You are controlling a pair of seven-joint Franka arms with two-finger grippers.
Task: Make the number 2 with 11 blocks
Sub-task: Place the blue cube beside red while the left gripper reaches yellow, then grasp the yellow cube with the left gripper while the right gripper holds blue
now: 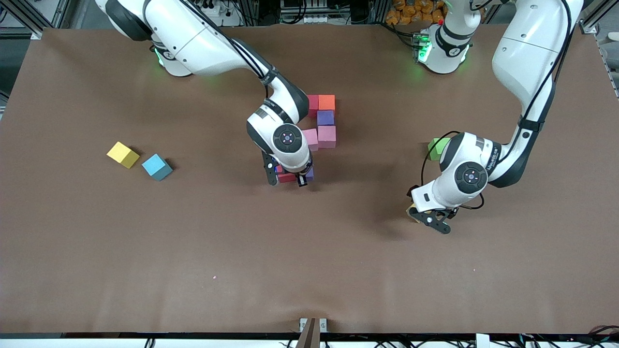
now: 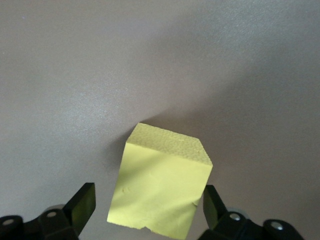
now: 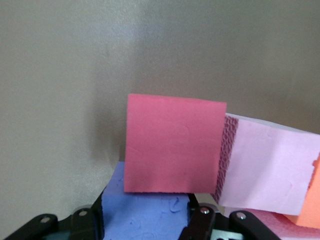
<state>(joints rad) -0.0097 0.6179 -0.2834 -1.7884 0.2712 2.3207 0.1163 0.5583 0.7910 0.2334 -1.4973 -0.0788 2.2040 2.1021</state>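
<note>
Brown matte table (image 1: 96, 251), one, carrying every item below.

White Franka arms, two.
- Right arm (image 1: 203, 43): reaches out from its base to mid-table, wrist turned down over the block cluster.
- Left arm (image 1: 522, 63): elbow high, forearm folded back, wrist turned down over the yellowish block at its own end.

Grippers, two.
- Right gripper (image 3: 144, 217): low at the table, fingers closed on a held purple block (image 3: 145, 215).
- Left gripper (image 2: 147, 200): fingers spread wide astride a yellowish block (image 2: 160, 192). A gap shows at one finger; the other is just beside the block.

Foam cubes, eleven counted in the front view.
- Red, two: upper red block (image 1: 313, 104) at the cluster's edge nearest the bases; lower red block (image 3: 172, 145) touching the held purple block.
- Purple, two: the held one, and the cluster purple block (image 1: 325, 117).
- Pink, two: first pink block (image 1: 326, 136) and second pink block (image 1: 310, 139), touching side by side.
- Orange block (image 1: 327, 102), one, beside the upper red block.
- Yellow block (image 1: 123, 154) and blue block (image 1: 156, 167), one each, near each other toward the right arm's end.
- Yellowish block, one, on the table under the left gripper.
- Green cube (image 1: 436, 148), one, partly hidden by the left arm.
</note>
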